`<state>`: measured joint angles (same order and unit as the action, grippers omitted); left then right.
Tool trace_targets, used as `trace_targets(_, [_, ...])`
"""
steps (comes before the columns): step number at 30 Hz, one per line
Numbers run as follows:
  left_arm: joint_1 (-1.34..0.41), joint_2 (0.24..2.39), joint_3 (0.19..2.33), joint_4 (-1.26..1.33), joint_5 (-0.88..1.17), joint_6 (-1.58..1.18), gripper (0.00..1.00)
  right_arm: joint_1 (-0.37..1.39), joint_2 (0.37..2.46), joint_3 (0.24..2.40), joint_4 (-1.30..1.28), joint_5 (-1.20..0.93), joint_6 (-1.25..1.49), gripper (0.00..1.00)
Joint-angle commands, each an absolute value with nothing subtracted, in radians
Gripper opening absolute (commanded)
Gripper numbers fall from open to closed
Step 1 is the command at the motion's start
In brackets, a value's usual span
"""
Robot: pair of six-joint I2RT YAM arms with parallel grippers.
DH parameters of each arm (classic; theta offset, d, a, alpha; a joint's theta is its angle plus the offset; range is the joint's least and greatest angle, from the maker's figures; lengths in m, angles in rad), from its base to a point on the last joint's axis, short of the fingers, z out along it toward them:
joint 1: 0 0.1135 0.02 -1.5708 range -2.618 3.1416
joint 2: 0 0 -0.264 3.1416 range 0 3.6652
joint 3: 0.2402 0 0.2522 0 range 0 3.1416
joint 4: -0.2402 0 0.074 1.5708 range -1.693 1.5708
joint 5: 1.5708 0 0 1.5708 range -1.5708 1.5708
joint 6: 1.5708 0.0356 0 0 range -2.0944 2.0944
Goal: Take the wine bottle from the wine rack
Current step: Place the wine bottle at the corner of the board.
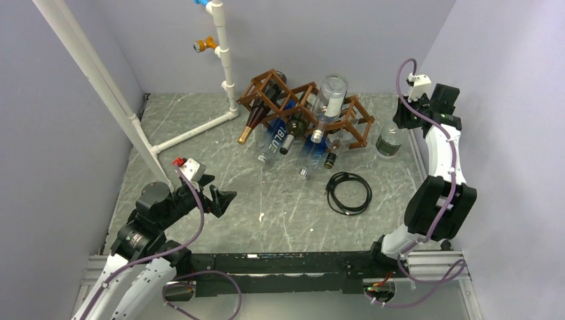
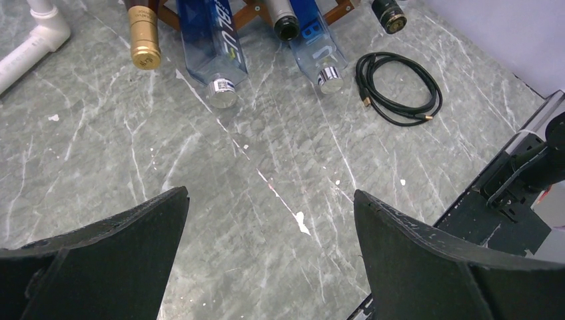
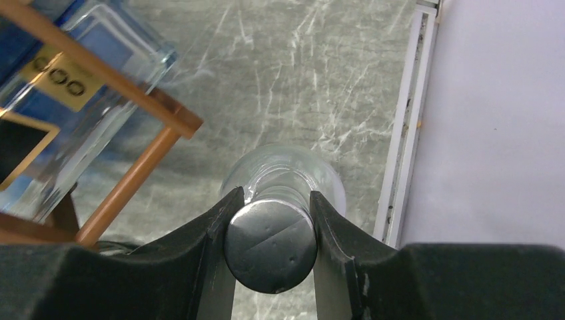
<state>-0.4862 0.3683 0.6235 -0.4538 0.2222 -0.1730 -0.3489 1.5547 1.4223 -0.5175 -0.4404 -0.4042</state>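
Six bottles [image 1: 276, 137] lie in the wine rack [image 1: 363, 127]. The right gripper [image 3: 272, 203] pinches the cap [image 3: 270, 247] of a seventh wine bottle [image 3: 288, 167] beside the table edge [image 3: 405, 133]; left gripper [image 2: 271, 193] spread

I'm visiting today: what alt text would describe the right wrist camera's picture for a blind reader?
The right gripper pinches the dark cap of a clear glass bottle, seen from above. The wooden wine rack, holding another bottle, is at left, over a grey marbled table.
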Motion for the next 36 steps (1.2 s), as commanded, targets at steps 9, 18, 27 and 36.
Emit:
trace_targets(9, [-0.401,0.408,0.628,-0.364,0.367,-0.184,0.99,-0.259,1.616,1.543,-0.101,-0.206,-0.234,0.0])
trace_targets(18, [-0.394,0.405,0.627,-0.367,0.377,-0.182,1.0,-0.183,1.753,1.67,-0.032,-0.029,-0.127,0.0])
trace_targets(27, [-0.393,0.411,0.628,-0.374,0.353,-0.179,1.0,-0.182,1.912,1.851,-0.085,-0.06,-0.012,0.0])
trace_targets(36, [-0.381,0.432,0.63,-0.368,0.381,-0.18,1.0,-0.176,1.971,1.908,-0.114,-0.095,0.024,0.04])
